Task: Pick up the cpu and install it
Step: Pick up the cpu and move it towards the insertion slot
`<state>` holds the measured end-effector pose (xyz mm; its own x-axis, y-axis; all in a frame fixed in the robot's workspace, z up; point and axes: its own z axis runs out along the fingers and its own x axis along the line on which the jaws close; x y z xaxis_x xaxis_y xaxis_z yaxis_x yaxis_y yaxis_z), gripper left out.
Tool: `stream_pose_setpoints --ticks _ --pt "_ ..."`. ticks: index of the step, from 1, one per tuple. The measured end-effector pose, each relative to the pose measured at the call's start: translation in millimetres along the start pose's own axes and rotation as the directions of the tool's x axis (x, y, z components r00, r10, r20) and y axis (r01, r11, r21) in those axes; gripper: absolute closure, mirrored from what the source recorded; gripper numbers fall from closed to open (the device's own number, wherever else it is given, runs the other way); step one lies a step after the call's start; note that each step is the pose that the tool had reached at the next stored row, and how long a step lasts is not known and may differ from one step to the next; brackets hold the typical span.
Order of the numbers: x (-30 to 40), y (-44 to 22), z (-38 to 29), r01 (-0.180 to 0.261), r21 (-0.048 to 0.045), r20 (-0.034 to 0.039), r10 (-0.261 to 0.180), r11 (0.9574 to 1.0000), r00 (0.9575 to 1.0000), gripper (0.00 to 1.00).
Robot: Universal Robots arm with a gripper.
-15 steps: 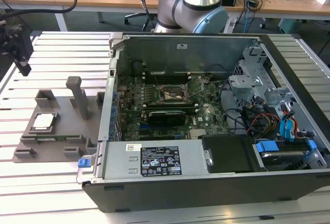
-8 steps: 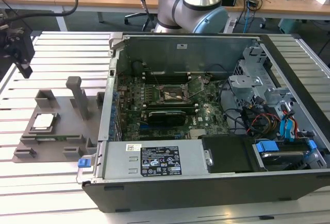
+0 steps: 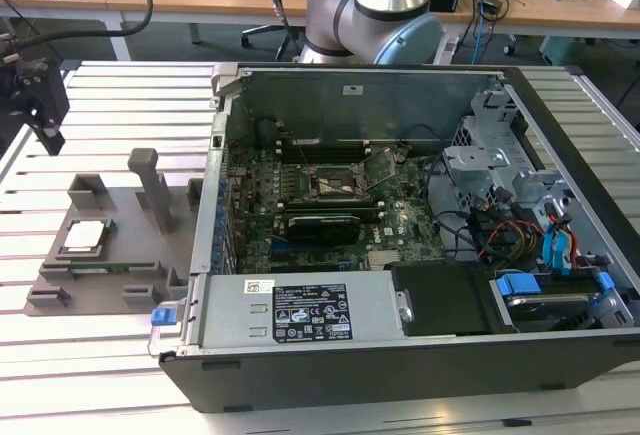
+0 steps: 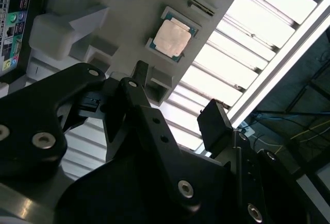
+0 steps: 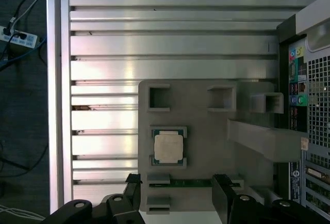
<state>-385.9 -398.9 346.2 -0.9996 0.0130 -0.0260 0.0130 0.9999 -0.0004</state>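
Observation:
The cpu (image 3: 84, 237) is a small square chip with a pale silver top, lying flat in a recess of the grey fixture plate (image 3: 130, 255) to the exterior view's left of the open computer case. Both wrist views look down on the cpu (image 5: 168, 148) (image 4: 172, 38). My black gripper (image 3: 45, 120) hangs well above the table at the far left, off the plate's far corner. In the first wrist view the gripper (image 5: 178, 182) is open, its fingers (image 5: 133, 183) spread apart with nothing between them. The motherboard socket (image 3: 335, 183) lies inside the case with its metal latch frame.
The computer case (image 3: 400, 335) lies open on the slatted metal table (image 3: 120, 95), with cables and drive bays at the exterior view's right. Upright grey posts (image 3: 152, 185) rise from the fixture plate. A thin green strip (image 5: 180, 183) sits in a slot beside the cpu. The arm's base (image 3: 375, 5) stands behind the case.

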Motion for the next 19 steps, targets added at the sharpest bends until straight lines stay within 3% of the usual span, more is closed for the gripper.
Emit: stream_pose_setpoints --ticks 19 --pt "0.3 0.0 12.4 0.000 0.0001 0.0000 0.000 1.0000 1.0000 0.34"
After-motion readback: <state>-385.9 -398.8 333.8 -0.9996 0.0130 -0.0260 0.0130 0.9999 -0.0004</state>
